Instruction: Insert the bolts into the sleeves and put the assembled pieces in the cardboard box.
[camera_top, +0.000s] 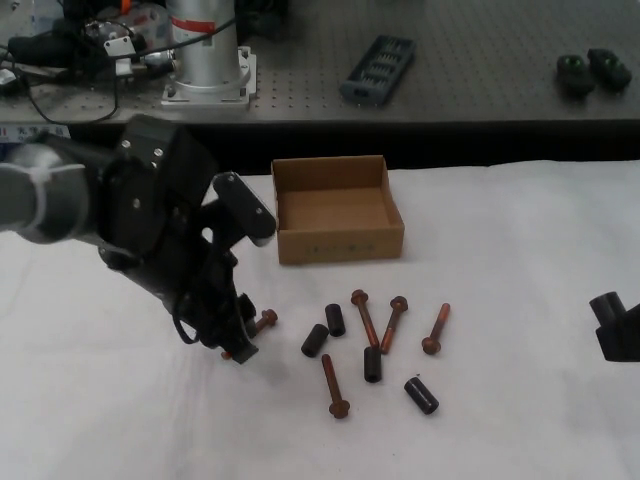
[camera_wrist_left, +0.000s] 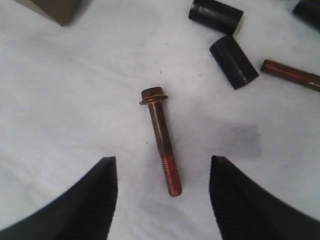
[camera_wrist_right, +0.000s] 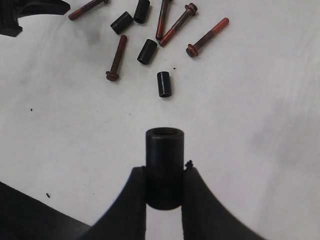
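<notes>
Several copper bolts and several black sleeves lie loose on the white cloth in front of the cardboard box (camera_top: 338, 210). My left gripper (camera_top: 243, 338) hangs low over the leftmost bolt (camera_top: 265, 320). In the left wrist view that bolt (camera_wrist_left: 161, 140) lies flat between the open fingers (camera_wrist_left: 85, 200), untouched, with my left gripper (camera_wrist_left: 162, 197) straddling its threaded end. My right gripper (camera_wrist_right: 164, 176) is shut on an upright black sleeve (camera_wrist_right: 164, 150), its bore facing up. In the high view my right gripper (camera_top: 615, 322) sits at the right edge, well away from the pile.
Two sleeves (camera_wrist_left: 233, 61) (camera_wrist_left: 216, 15) and another bolt (camera_wrist_left: 290, 75) lie just beyond the left gripper's bolt. The box is open-topped with nothing in it. A loose sleeve (camera_wrist_right: 164, 84) lies nearest the right gripper. Behind the cloth, a metal bench (camera_top: 450, 100) carries equipment.
</notes>
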